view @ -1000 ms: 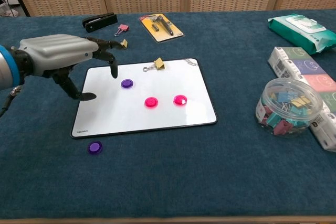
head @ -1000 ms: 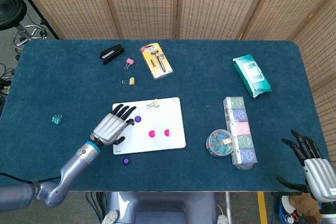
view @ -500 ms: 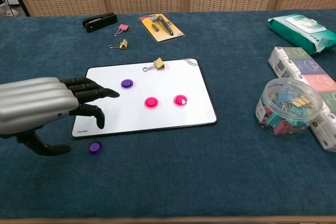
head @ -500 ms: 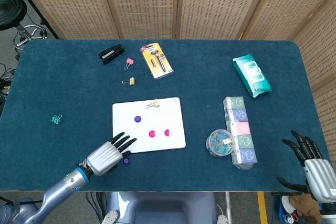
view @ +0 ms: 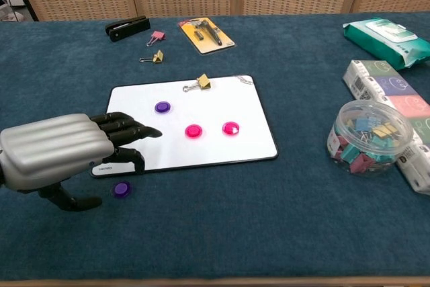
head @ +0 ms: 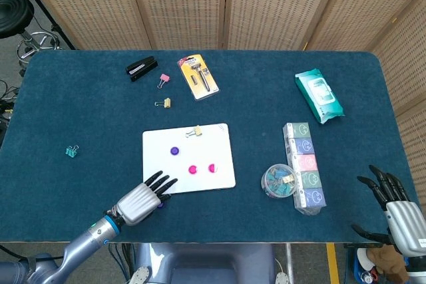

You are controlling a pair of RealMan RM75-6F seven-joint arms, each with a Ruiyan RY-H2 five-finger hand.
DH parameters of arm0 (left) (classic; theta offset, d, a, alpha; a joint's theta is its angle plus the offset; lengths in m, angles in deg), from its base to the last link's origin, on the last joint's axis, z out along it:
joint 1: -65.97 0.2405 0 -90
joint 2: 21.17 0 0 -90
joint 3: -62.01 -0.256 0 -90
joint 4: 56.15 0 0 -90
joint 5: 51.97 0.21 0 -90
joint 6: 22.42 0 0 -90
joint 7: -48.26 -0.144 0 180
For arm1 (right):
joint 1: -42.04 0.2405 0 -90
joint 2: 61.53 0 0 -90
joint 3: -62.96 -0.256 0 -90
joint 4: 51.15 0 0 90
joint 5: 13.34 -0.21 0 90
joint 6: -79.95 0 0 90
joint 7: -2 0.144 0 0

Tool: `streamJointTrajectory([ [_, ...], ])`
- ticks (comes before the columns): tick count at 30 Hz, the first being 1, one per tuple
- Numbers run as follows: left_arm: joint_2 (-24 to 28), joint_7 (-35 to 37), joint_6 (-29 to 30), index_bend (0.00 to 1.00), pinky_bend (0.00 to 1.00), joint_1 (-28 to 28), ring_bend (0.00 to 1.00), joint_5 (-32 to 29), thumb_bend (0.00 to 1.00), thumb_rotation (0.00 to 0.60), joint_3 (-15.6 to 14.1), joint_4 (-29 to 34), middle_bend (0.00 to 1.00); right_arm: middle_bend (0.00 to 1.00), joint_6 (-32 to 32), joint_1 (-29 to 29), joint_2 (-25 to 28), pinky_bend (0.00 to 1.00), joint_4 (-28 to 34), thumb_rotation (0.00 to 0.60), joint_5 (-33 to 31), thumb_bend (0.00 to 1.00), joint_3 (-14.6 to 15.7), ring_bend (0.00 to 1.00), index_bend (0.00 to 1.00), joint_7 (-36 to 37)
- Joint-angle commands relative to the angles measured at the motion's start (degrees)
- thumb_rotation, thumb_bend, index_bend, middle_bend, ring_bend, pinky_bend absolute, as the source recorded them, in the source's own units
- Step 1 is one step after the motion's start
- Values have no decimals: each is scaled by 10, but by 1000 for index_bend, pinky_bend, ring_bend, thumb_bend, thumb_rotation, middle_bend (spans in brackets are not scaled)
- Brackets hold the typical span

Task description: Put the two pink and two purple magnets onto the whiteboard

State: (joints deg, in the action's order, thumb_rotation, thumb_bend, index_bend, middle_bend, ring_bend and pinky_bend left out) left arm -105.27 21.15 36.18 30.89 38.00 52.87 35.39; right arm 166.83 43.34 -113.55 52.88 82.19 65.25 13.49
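The whiteboard (head: 213, 139) (view: 242, 109) lies flat mid-table. On it sit one purple magnet (head: 174, 151) (view: 162, 107) and two pink magnets (head: 192, 169) (head: 212, 167) (view: 193, 131) (view: 230, 128). A second purple magnet (view: 121, 189) lies on the cloth just off the board's near left corner; in the head view my left hand partly hides it. My left hand (head: 140, 199) (view: 57, 153) hovers over that corner with fingers apart, holding nothing. My right hand (head: 394, 208) is open above the table's near right corner.
A jar of binder clips (head: 279, 181) (view: 367, 138) and a row of boxes (head: 303, 167) stand right of the board. A yellow clip (head: 195, 131) sits on the board's far edge. Stapler (head: 141, 68), razor pack (head: 198, 77), wipes (head: 319, 95) and loose clips lie farther back.
My left hand has drawn back from the purple magnet on the board toward the near left corner, then settled lower over the loose purple magnet. Magnets and right hand have not moved.
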Motion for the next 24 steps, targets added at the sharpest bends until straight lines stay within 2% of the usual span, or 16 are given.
streamJointTrajectory([
  [1,-5,-2,-1,325,0,3,0,1,278,600,2,-4,0,0,0,0,0,0,0,600,-1,25,0,0,154,0],
  [24,-35,-10,-20,351,0,13,0,-8,307,600,19,-31,0,0,2,-1,4,0,-3,600,-3,25,-1,0,154,12],
])
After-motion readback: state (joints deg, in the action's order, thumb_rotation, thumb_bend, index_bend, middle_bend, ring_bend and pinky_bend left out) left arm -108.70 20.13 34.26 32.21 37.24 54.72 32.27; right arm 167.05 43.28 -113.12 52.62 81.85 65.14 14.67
